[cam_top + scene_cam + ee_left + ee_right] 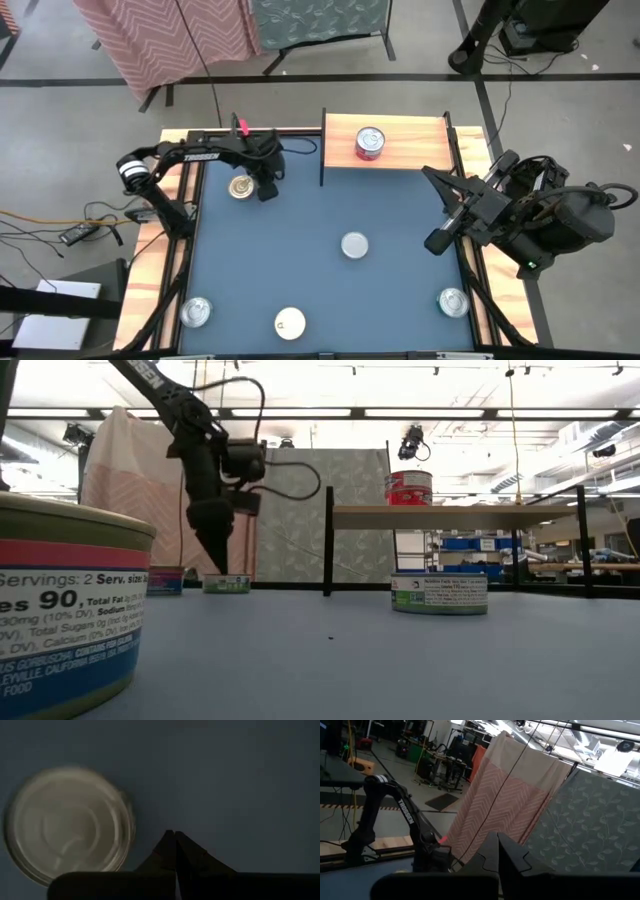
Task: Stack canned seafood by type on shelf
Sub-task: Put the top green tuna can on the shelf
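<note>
So far you are keeping only two stacked red tins (369,143) on the shelf (420,140), which is sitting at the table's far edge; the other tins are lying loose on the table (300,210). Your left gripper (266,189) is hanging clenched and empty just beside the gold tin (240,186) near the far left corner, probably because you are lining up on it, so you will need to spread the fingers before grasping. Your right gripper (437,242), also clenched on nothing, is waiting at the right edge, pointing level toward the far left.
</note>
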`<move>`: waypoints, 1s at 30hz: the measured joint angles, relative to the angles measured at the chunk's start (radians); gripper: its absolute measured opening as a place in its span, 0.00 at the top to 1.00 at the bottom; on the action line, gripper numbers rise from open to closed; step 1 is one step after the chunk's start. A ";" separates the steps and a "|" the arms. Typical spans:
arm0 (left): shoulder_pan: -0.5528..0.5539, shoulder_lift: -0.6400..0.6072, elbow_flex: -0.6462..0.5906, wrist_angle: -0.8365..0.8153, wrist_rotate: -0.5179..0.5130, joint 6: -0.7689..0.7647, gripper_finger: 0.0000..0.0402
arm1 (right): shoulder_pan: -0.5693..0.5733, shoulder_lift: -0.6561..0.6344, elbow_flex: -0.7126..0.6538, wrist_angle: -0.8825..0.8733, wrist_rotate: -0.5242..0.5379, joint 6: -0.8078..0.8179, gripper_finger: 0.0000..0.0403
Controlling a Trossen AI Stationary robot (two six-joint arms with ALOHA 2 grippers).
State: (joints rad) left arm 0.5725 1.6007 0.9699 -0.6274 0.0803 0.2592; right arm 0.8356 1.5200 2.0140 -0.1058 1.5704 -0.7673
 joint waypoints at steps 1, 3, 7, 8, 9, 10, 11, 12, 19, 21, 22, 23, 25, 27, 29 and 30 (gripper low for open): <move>0.000 -0.011 0.000 0.002 -0.006 0.000 1.00 | 0.000 0.000 0.000 0.000 0.000 -0.001 0.99; 0.003 -0.032 0.000 0.013 -0.020 0.000 1.00 | -0.001 0.000 0.000 0.000 0.000 -0.003 0.99; 0.034 -0.038 0.000 0.010 -0.036 0.001 1.00 | -0.004 0.000 0.000 -0.001 0.000 -0.003 0.99; 0.043 -0.037 0.000 0.009 -0.031 0.001 1.00 | -0.004 0.000 0.000 -0.001 0.000 -0.003 0.99; 0.050 -0.034 0.000 0.013 -0.029 0.001 1.00 | -0.004 0.000 0.000 -0.001 0.000 -0.003 0.99; 0.057 -0.031 0.000 0.016 -0.029 0.001 1.00 | -0.004 0.000 0.000 -0.001 0.000 -0.003 0.99; 0.062 -0.029 0.000 0.012 -0.031 0.003 1.00 | -0.004 0.000 0.000 -0.001 0.000 -0.003 0.99; 0.066 -0.027 0.000 0.011 -0.035 0.006 1.00 | -0.004 0.000 0.000 -0.001 0.000 -0.003 0.99; 0.082 -0.025 -0.001 0.016 -0.051 0.029 1.00 | -0.004 0.000 0.000 -0.002 0.000 0.001 0.99; 0.082 -0.025 -0.014 0.027 -0.052 0.028 1.00 | -0.004 0.000 0.000 -0.002 0.000 0.001 0.99; 0.082 -0.025 -0.022 0.031 -0.049 0.021 1.00 | -0.004 0.000 0.000 -0.002 0.000 0.001 0.99; 0.082 -0.025 -0.029 0.031 -0.043 0.017 1.00 | -0.004 0.000 0.000 -0.002 0.000 0.001 0.99; 0.081 -0.026 -0.048 0.045 -0.035 0.010 1.00 | -0.004 0.000 0.000 -0.002 0.000 0.001 0.99; 0.080 -0.030 -0.068 0.058 -0.033 -0.005 1.00 | -0.004 0.000 0.000 -0.002 0.000 0.001 0.99; 0.078 -0.030 -0.083 0.052 -0.022 -0.016 1.00 | -0.004 0.000 0.000 -0.002 0.000 0.001 0.99; 0.077 -0.029 -0.086 0.042 -0.014 -0.022 1.00 | -0.004 0.000 0.000 -0.002 0.000 0.001 0.99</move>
State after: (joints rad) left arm 0.6495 1.5715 0.8835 -0.5852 0.0667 0.2375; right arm 0.8318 1.5200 2.0140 -0.1074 1.5707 -0.7662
